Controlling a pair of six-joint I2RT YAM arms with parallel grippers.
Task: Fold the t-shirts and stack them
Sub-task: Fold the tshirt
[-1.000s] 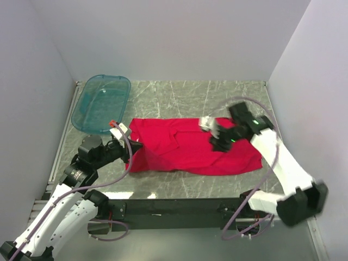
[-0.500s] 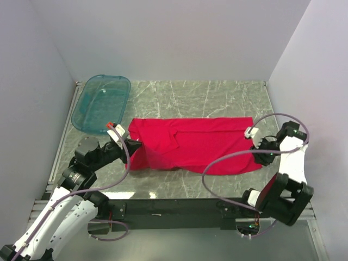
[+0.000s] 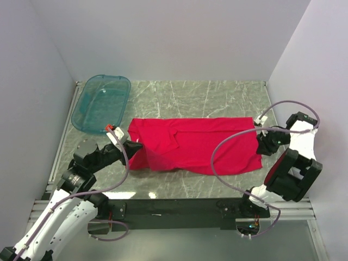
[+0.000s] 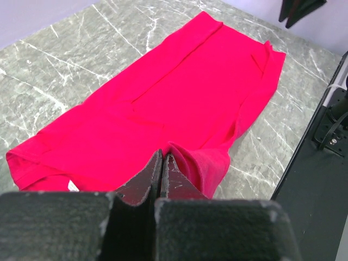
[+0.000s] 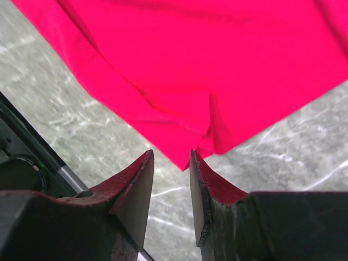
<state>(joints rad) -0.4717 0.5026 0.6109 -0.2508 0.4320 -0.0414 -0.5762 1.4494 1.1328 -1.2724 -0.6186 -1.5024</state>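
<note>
The t-shirt (image 3: 196,144) is lying on the bench (image 3: 217,92), spread out as a long red band running from left to right. Its far edge is running straight, and its near edge is sloping away from the arms at the right end. A folded layer is overlapping the left third of the t-shirt, and a crease is showing at the overlap.

The left fingers (image 4: 142,184) are sitting at the near-left corner of the t-shirt. They are pressing fully together, and a raised pucker of red fabric is meeting their tips. They appear to be pinching that fold, though the tips are hiding the contact point itself in the wrist view. The fabric at this corner is bunching up off the bench, while the rest of the t-shirt is lying flat.

The right fingers (image 5: 133,187) are hovering at the near-right corner of the t-shirt. They are standing apart with a clear gap, and nothing is sitting between them. In the right wrist view, the tip of that corner is lying on the bench just beyond the gap.

The tub (image 3: 100,103) is standing beyond the far-left corner of the t-shirt, near it but not touching it.
</note>
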